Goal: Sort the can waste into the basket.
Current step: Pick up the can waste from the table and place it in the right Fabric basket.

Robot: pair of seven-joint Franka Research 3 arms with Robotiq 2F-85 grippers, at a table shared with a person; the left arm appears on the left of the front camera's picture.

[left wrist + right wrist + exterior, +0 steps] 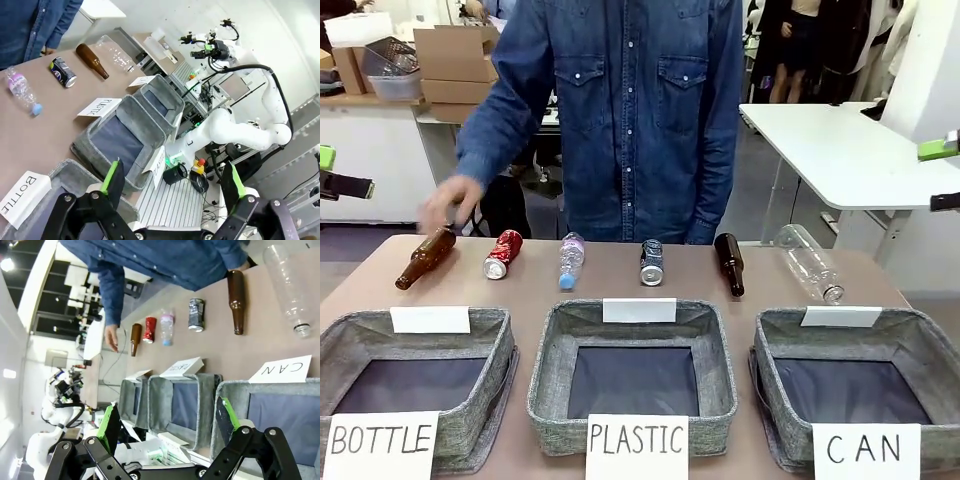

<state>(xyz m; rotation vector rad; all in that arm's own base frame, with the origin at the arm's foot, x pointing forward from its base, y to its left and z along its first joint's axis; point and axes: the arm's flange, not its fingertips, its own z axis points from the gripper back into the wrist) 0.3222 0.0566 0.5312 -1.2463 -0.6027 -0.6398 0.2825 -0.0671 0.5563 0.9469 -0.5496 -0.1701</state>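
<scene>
Two cans lie on their sides in the row at the table's far side. The red can (pixel 503 253) (pixel 150 329) is left of centre and the dark can (pixel 651 262) (pixel 63 71) (pixel 196 315) is near the middle. The grey basket (pixel 920 342) (pixel 229 405) (pixel 161 96) signed "CAN" stands at the front right with nothing in it. My left gripper (pixel 340 172) (pixel 172 185) hangs open at the left edge, high above the table. My right gripper (pixel 942 175) (pixel 167 425) hangs open at the right edge. Neither gripper holds or touches anything.
Two more grey baskets stand in front, "BOTTLE" (pixel 490 330) at left and "PLASTIC" (pixel 548 345) in the middle. Brown bottles (pixel 425 257) (pixel 729 263) and clear plastic bottles (pixel 571 260) (pixel 808 263) lie among the cans. The person's hand (pixel 450 205) hovers over the left brown bottle.
</scene>
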